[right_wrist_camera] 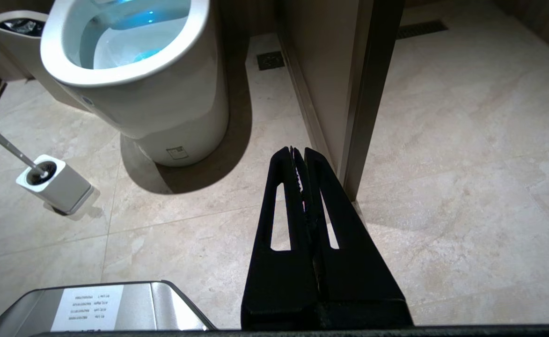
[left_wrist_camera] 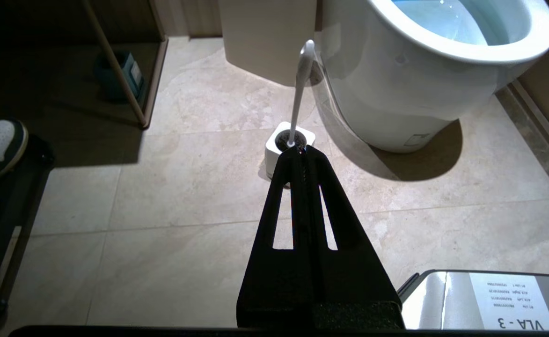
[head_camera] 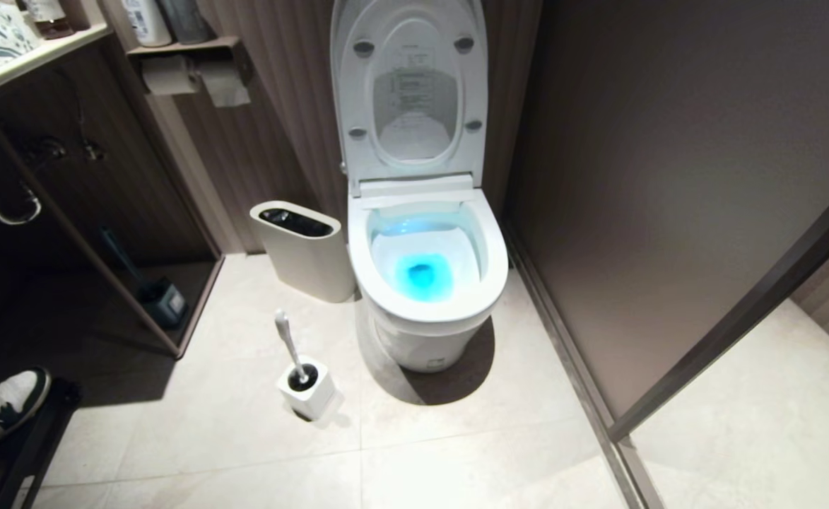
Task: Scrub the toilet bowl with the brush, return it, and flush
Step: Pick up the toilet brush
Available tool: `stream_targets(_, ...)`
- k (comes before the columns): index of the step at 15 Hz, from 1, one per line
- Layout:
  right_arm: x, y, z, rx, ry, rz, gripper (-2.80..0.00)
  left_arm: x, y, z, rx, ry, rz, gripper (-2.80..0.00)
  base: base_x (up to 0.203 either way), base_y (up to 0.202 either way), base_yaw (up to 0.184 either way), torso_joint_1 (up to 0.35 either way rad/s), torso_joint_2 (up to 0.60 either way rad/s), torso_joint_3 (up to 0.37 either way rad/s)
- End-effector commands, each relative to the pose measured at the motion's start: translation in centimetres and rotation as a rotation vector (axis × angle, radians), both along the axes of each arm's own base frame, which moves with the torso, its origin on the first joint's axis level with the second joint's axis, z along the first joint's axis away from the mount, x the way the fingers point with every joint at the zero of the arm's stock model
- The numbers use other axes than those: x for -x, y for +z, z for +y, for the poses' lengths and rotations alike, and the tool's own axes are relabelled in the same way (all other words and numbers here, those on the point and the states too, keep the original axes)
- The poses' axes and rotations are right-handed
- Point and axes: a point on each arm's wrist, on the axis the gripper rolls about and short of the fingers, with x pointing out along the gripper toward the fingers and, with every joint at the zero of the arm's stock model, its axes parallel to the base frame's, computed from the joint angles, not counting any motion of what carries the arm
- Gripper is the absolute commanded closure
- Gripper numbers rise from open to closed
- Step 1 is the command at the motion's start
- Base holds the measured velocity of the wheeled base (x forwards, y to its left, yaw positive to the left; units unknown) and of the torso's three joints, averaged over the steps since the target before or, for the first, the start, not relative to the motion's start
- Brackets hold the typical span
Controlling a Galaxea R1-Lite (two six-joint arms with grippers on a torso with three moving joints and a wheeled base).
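The left gripper [left_wrist_camera: 304,150] hangs low above the floor tiles, fingers pressed together on nothing. Just beyond it the brush [left_wrist_camera: 300,79], slim and white-handled, leans in its square white holder [left_wrist_camera: 274,154], left of the toilet bowl [head_camera: 428,268], whose lid stands up over blue-lit water. The right gripper [right_wrist_camera: 297,152], likewise closed and empty, hangs near the partition [right_wrist_camera: 368,93]. Only the head view shows the waste bin [head_camera: 304,247] whole.

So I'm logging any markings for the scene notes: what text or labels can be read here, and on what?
"VLA - 3": white sticker on the robot's grey base, seen upside down.
Smaller lines on that sticker: too small to read.
Label inside the toilet lid: unreadable.
Sticker on the toilet's base: unreadable.
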Motion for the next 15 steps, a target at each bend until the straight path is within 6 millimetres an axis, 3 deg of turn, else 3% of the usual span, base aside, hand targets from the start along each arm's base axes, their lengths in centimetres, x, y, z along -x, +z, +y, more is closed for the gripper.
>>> stream_targets(1, 0.00, 0.02, 0.00, 0.000, 0.000, -0.002, 0.00, 0.00, 0.00, 0.00, 0.001, 0.001, -0.001, 0.00, 0.000, 0.000, 0.000, 0.004, 0.00, -0.194)
stream_targets(15, 0.00, 0.00, 0.00, 0.000, 0.000, 0.000, 0.00, 0.00, 0.01, 0.00, 0.001, 0.001, -0.001, 0.00, 0.000, 0.000, 0.000, 0.003, 0.00, -0.195)
